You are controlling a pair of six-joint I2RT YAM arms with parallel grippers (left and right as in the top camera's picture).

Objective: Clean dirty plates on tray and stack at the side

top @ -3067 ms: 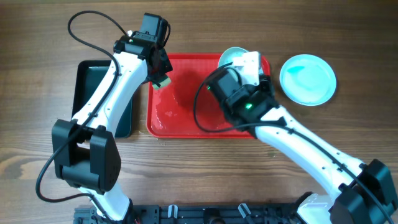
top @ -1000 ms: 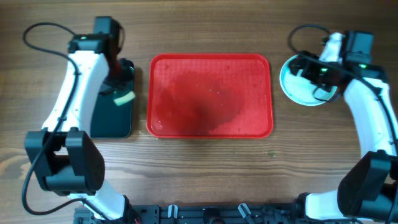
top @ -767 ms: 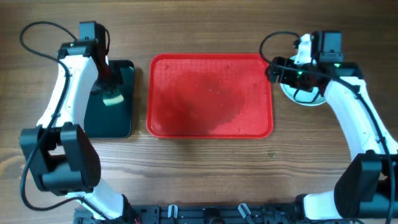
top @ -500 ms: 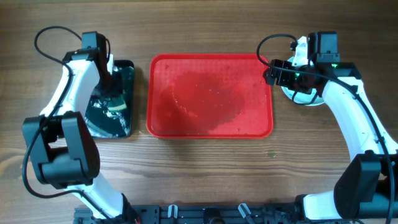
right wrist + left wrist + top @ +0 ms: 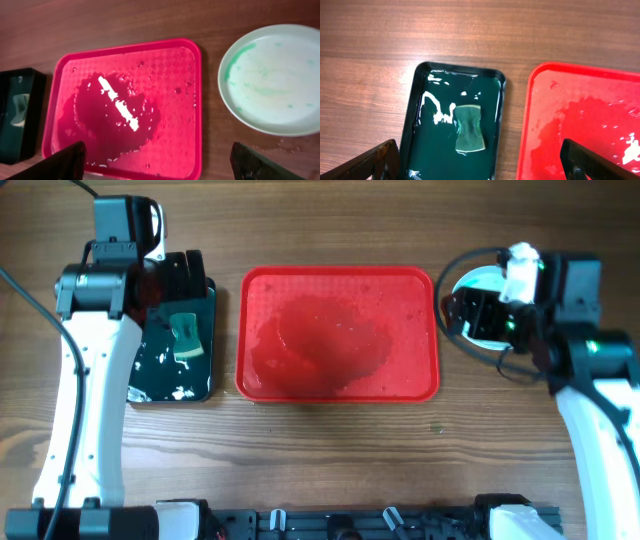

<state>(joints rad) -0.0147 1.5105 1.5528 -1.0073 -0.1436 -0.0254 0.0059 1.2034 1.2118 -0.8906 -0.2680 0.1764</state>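
No plates lie on the wet red tray (image 5: 338, 370). Two stacked pale plates (image 5: 272, 77), the top one faintly green-smeared, sit on the surface just right of it. The sponge (image 5: 469, 127) rests in the dark tray (image 5: 150, 385). Left fingers (image 5: 375, 160) and right fingers (image 5: 255, 162) are spread wide, empty. The task looks nearly finished.

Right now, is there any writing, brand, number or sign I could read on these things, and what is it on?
None: no text can be read in any view.
The red tray, dark green tray, sponge and plates are unmarked; the top plate shows only green smears.
The left arm and right arm show no legible label from overhead.
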